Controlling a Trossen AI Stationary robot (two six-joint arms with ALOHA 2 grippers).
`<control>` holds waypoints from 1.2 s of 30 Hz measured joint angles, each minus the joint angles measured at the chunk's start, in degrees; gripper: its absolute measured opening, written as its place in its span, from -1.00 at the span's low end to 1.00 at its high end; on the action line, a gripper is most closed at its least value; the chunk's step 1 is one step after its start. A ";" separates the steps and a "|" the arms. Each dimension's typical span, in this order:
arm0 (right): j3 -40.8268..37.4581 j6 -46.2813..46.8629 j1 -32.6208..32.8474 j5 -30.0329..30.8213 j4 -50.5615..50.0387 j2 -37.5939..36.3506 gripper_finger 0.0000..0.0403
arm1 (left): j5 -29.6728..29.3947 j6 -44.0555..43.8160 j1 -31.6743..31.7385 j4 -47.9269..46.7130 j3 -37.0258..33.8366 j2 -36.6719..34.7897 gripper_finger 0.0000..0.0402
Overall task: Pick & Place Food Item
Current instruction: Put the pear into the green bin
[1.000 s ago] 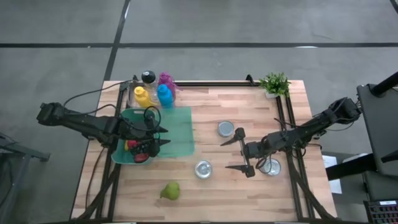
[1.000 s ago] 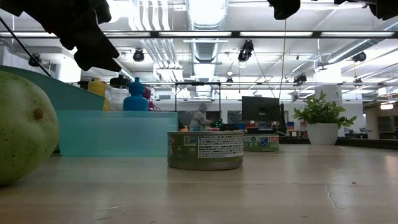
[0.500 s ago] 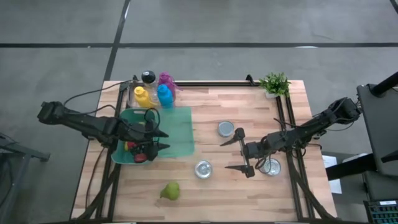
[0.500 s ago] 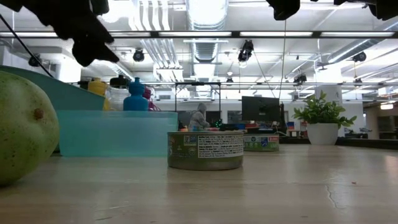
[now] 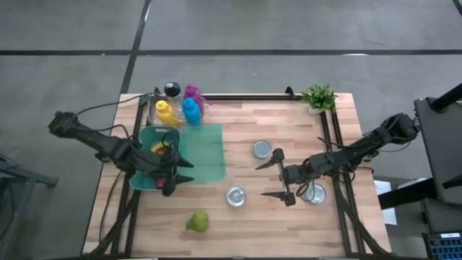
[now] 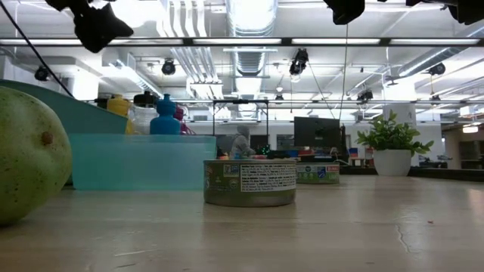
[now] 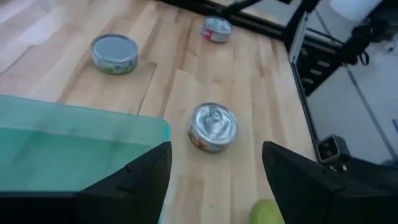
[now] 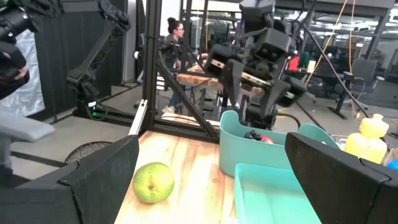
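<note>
- The left pincer (image 5: 175,175) hovers over the near edge of the teal bin (image 5: 142,180), at the corner toward the desk's middle; its fingers (image 7: 134,180) stand spread with nothing between them
- Just under and behind it, inside the bin, lie a red food item (image 5: 159,183) and a yellow one (image 5: 157,149), so at least two pieces look already placed
- An open teal tray stands on the desk (image 5: 289,224) just beside the bin
- The green pear (image 5: 197,221) sits on the bare wood near the front edge, apart from the bin and not touched; it seems the next thing to fetch
- The left wrist view looks toward the pear's top and a pull-tab can (image 7: 213,127), which suggests the arm is turning to that side
- The right pincer (image 5: 277,178) waits mid-desk with its jaws spread wide and empty, between two tins (image 5: 262,149) and close to a third (image 5: 314,193)
- Judged from this, the job is partly done: the pear, and perhaps the cans, are left
- Bottles (image 5: 190,110) and a potted plant (image 5: 318,97) stand at the far edge, out of play
</note>
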 joint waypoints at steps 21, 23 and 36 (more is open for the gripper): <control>0.00 0.00 0.00 0.00 0.02 -0.02 0.99 | -4.19 -9.76 -7.62 -14.66 6.29 5.73 0.27; 0.00 0.00 0.00 0.00 0.00 -0.02 0.99 | -4.34 -12.15 -8.31 -16.16 7.06 7.94 0.27; 0.00 -0.02 0.02 0.00 0.01 -0.02 0.99 | -7.66 -30.95 -19.64 -24.20 12.12 20.61 0.27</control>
